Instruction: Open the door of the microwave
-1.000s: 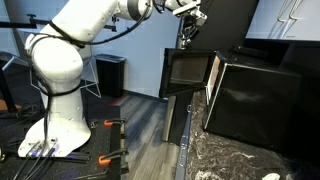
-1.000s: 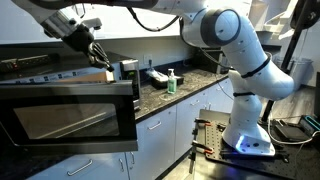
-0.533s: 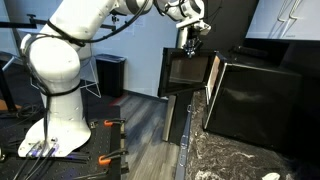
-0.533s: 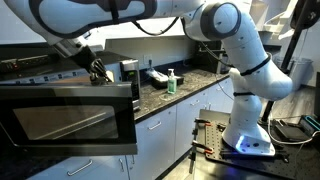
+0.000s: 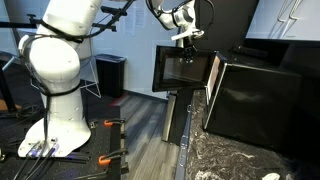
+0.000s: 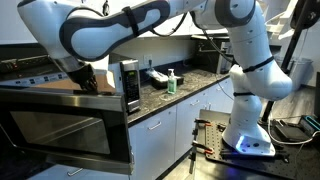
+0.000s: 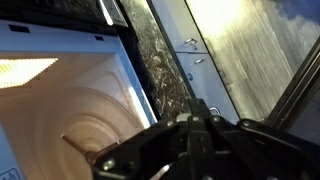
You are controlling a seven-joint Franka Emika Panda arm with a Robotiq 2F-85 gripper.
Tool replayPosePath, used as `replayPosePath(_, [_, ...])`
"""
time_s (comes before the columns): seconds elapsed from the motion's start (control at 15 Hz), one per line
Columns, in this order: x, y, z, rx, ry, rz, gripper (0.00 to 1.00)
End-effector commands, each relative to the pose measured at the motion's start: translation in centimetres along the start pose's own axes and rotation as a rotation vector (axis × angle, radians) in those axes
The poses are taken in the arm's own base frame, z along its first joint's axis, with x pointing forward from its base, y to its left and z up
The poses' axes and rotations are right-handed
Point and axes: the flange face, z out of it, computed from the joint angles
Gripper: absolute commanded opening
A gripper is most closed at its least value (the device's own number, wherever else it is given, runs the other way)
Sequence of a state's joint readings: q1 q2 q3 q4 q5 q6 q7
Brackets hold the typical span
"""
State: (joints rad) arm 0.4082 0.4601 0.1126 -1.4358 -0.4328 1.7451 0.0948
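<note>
Under our pincer (image 5: 188, 40) the door (image 5: 182, 70) has swung wider off the microwave (image 5: 258, 100), so the task looks nearly done; we cannot tell the pincer's grip.

Lighting: even indoor light in both exterior views, moderately bright, with soft shadows only.
Glare: pale sheen on the microwave (image 5: 255, 100) side; dull reflections in the door (image 6: 60, 130) window.
Wrist view: the microwave interior glows warm, with an overexposed patch at upper left; the floor (image 7: 250, 40) is streaked with bright glare.
Focus: the gripper (image 7: 200, 125) is dark, underexposed and blurred in the wrist view; exterior views are soft and low in resolution.
</note>
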Motion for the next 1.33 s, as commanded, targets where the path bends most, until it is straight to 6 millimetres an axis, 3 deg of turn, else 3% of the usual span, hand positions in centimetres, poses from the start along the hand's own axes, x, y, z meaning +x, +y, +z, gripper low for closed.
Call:
replayPosePath(0.0, [-2.7, -2.5, -0.2, -0.024, 0.110, 0.019, 0.00])
replayPosePath(0.33, [-4.7, -5.2, -0.3, -0.011, 0.192, 0.008, 0.00])
replayPosePath(0.6, [-3.9, -6.1, -0.5, 0.019, 0.242, -0.070, 0.00])
replayPosePath(0.93, [-2.6, -5.0, -0.5, 0.050, 0.268, -0.202, 0.00])
replayPosePath(1.27, [-1.6, -2.5, -0.5, 0.075, 0.274, -0.331, 0.00])
